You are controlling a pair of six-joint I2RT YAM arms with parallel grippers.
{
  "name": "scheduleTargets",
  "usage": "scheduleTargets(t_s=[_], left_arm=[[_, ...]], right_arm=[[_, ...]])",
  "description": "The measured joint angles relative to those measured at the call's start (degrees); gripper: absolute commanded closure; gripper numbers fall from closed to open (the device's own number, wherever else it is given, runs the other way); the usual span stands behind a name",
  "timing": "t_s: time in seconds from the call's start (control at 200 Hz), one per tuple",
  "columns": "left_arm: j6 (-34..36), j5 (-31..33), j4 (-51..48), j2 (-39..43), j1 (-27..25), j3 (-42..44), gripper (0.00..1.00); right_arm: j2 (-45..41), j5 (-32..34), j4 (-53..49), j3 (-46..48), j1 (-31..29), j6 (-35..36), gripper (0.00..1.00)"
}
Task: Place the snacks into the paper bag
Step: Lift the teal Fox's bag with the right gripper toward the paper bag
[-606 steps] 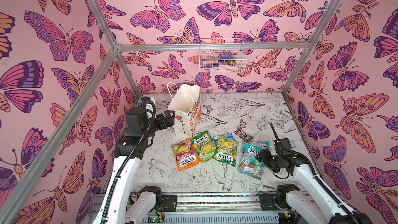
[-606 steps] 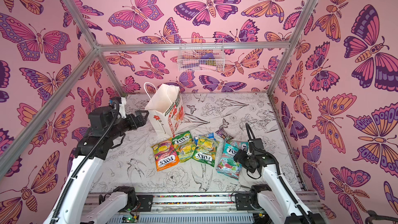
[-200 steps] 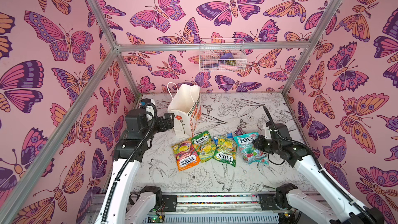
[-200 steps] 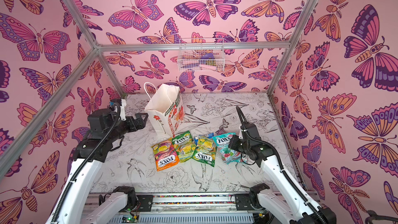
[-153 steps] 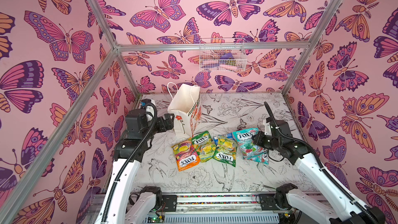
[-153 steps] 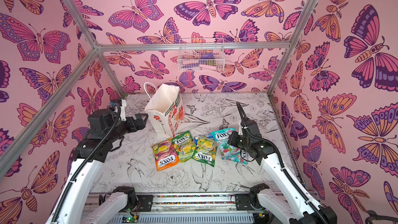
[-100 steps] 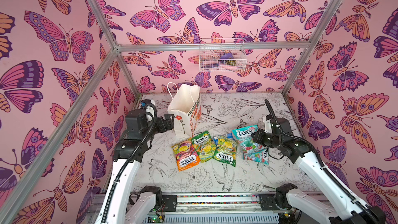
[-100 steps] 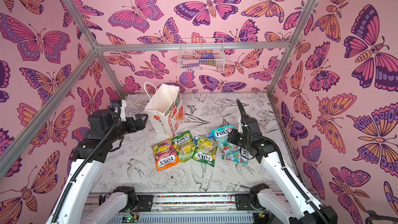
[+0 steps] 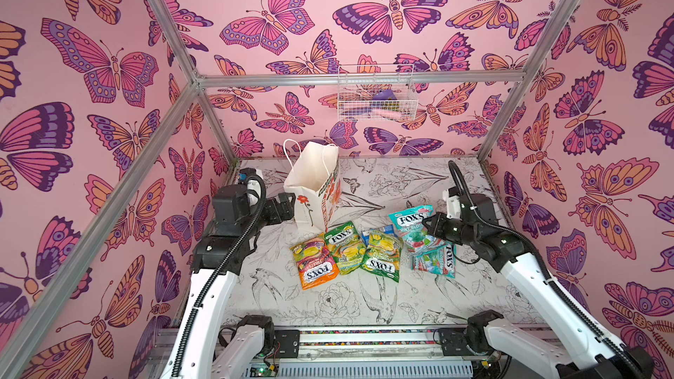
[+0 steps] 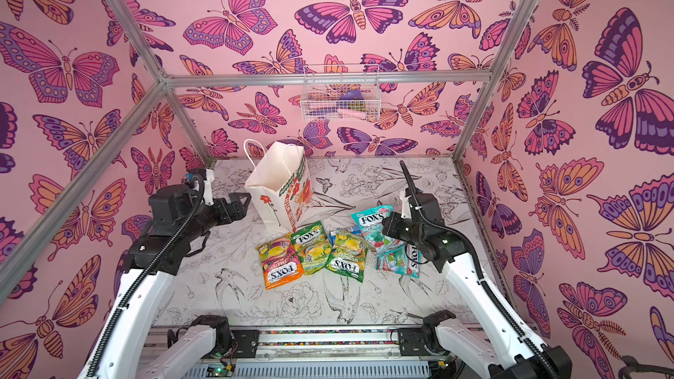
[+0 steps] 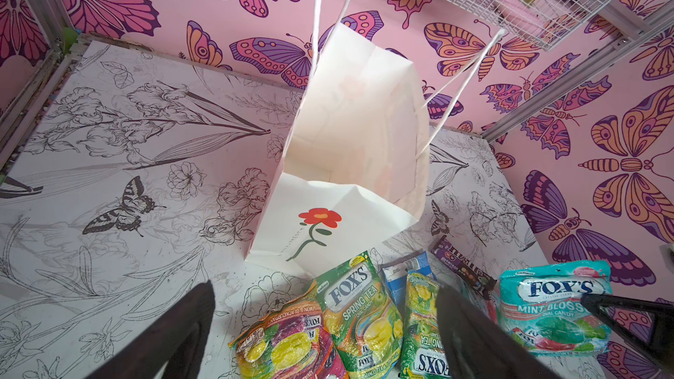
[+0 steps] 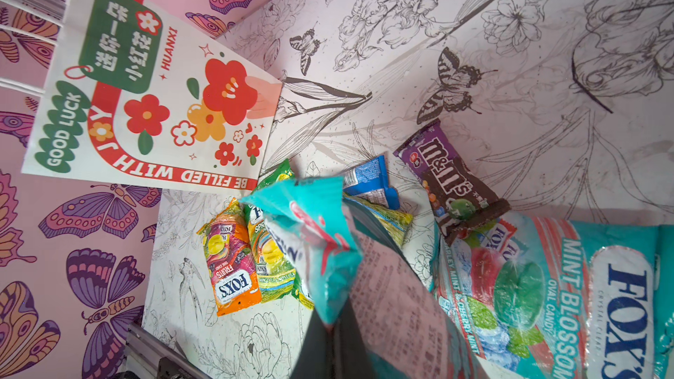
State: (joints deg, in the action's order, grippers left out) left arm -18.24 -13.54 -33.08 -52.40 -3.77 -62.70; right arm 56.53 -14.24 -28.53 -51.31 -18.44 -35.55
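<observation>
L gripper: jaws wide apart, nothing btwn them, hanging just beside the red-flower face of the paper bag; can't tell if it touches. Bag stands upright at rear-left of table, mouth open, cord handles up, colourful print side facing right. Just in front of it, snacks lie flat in a row: orange packet, green-yellow packet, second green-yellow packet, edges overlapping. Small blue-white packet sits partly under the second green one. Dark purple wrapper lies behind the row, one end touching the flat teal packet on the table. R gripper: jaws clamped together on the held teal packet, which is tilted, off the table, above the flat teal one and right of the green pair, well apart from the bag mouth. White wire basket hangs on back wall; contents too blurry to ID.
</observation>
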Motion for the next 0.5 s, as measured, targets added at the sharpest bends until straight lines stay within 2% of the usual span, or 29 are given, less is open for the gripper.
scheduleTargets(t_s=[0.501], left_arm=[[0.83, -0.17, 0.02, -1.81, 0.00, -0.17, 0.04]], right_arm=[[1.31, -1.75, 3.72, -3.72, -1.40, 5.33, 1.00]])
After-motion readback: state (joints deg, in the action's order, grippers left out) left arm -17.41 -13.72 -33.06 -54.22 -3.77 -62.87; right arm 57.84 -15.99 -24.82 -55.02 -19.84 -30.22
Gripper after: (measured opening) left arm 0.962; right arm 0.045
